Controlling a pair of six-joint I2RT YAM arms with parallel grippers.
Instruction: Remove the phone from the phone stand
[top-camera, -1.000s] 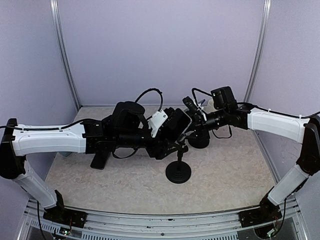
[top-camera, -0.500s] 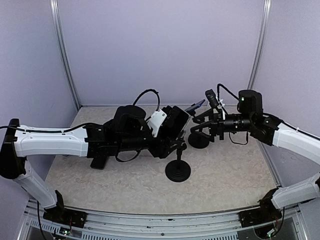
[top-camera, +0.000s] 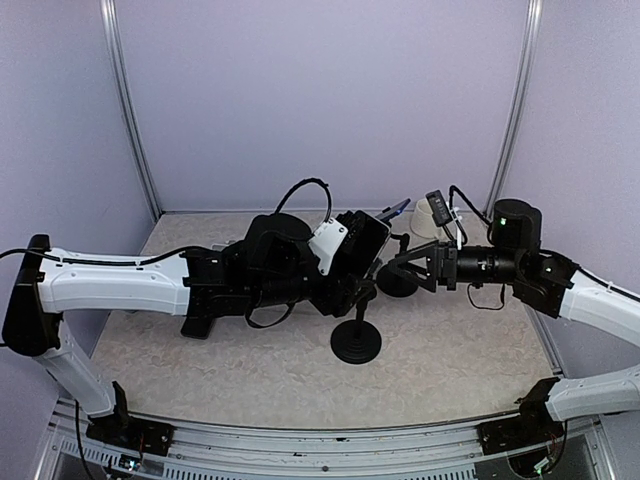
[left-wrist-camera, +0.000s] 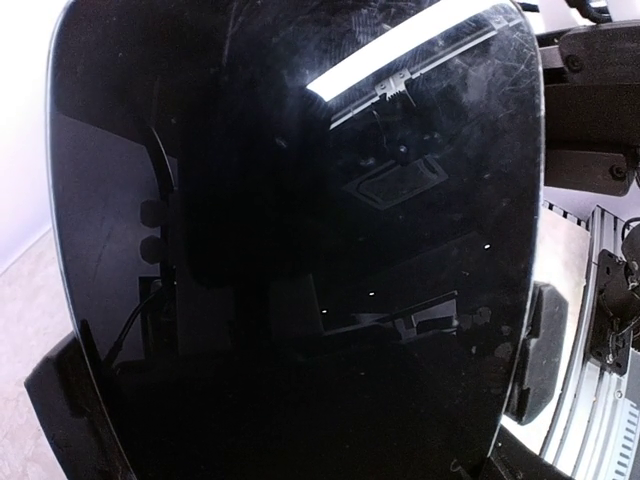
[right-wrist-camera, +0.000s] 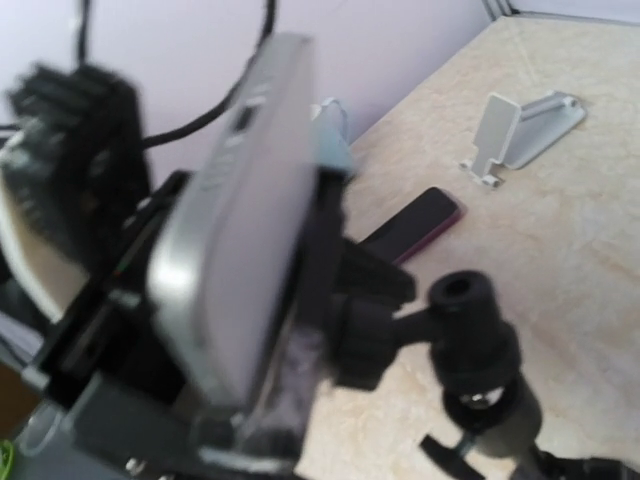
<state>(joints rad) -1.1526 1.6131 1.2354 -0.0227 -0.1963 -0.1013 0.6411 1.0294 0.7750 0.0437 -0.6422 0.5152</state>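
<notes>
The phone (top-camera: 362, 243) has a black screen and a silver back and sits tilted in the clamp at the top of the black phone stand (top-camera: 357, 342). My left gripper (top-camera: 350, 265) is shut on the phone's sides. In the left wrist view the dark screen (left-wrist-camera: 300, 220) fills the frame, with my fingers (left-wrist-camera: 58, 400) at its lower edges. My right gripper (top-camera: 404, 270) is open and empty just right of the stand's head. The right wrist view shows the phone's back (right-wrist-camera: 240, 220) edge-on against the stand's clamp and ball joint (right-wrist-camera: 470, 335).
A second black round base (top-camera: 397, 284) stands behind the right gripper. A dark phone (top-camera: 200, 320) lies flat at the left and also shows in the right wrist view (right-wrist-camera: 415, 225). A white folding stand (right-wrist-camera: 520, 130) lies beyond it. A white object (top-camera: 430, 216) sits at the back right.
My right arm has pulled back to the right, away from the phone, and its gripper now sits higher beside the stand's head. My left arm has shifted slightly right, still holding the phone.
</notes>
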